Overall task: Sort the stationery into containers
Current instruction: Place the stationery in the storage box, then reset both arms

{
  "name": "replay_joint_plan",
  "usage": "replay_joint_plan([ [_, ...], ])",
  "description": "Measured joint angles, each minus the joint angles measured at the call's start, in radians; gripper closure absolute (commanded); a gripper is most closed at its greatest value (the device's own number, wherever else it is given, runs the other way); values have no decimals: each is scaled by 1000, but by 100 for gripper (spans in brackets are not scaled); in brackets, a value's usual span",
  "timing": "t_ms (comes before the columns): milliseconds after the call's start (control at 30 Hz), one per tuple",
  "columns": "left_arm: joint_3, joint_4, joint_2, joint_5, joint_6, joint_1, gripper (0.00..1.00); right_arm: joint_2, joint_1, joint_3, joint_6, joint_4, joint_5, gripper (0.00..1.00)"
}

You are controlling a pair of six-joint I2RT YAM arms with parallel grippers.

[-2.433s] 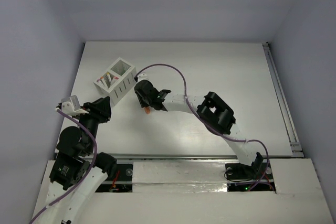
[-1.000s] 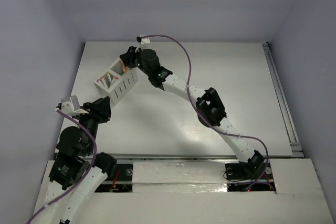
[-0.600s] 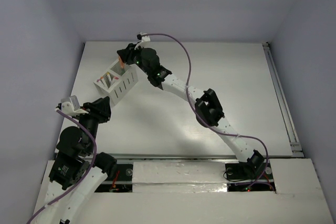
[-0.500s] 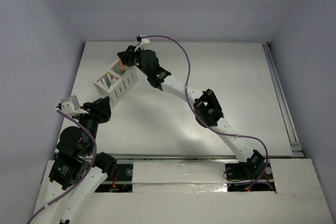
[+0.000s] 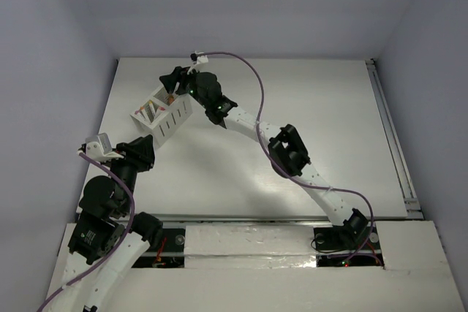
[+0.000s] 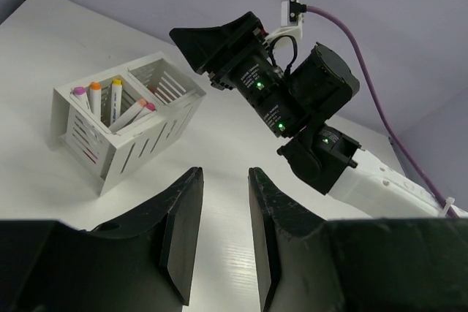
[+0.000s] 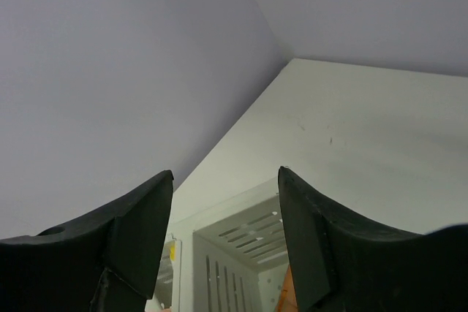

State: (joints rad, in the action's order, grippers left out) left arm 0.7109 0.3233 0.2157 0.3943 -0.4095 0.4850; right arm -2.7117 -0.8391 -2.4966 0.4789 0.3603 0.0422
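The white two-compartment box stands at the table's far left. In the left wrist view its wall is slotted. Its left compartment holds several white pens with magenta, orange and yellow caps. My right gripper hovers over the far compartment, open and empty. Below it lie the compartment wall and an orange stubby piece inside. My left gripper is open and empty, high over the table near the box. The mint-green piece is out of view.
The right arm stretches diagonally across the table from its base at the near right. Purple-grey walls close in the table on three sides. A rail runs along the right edge.
My right gripper carried the orange piece from the table's middle up over the box's far compartment. It now stands open, with the orange piece inside the compartment. The left arm has not moved.
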Motion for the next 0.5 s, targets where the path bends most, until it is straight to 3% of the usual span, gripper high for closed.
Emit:
replay_joint_plan([
  [167,0,0,0,0,0,-1,72,51,0,127,0,53,-18,38],
  [267,0,1,1,-1,0,-3,71,145,0,287,-6,78,-24,65],
  [300,0,1,2,-1,0,-5,71,201,0,369,-12,92,-24,89],
  [333,0,1,2,-2,0,-6,71,257,0,447,-20,108,-26,98],
  [500,0,0,5,-20,1,-23,65,618,0,892,-64,262,10,100],
])
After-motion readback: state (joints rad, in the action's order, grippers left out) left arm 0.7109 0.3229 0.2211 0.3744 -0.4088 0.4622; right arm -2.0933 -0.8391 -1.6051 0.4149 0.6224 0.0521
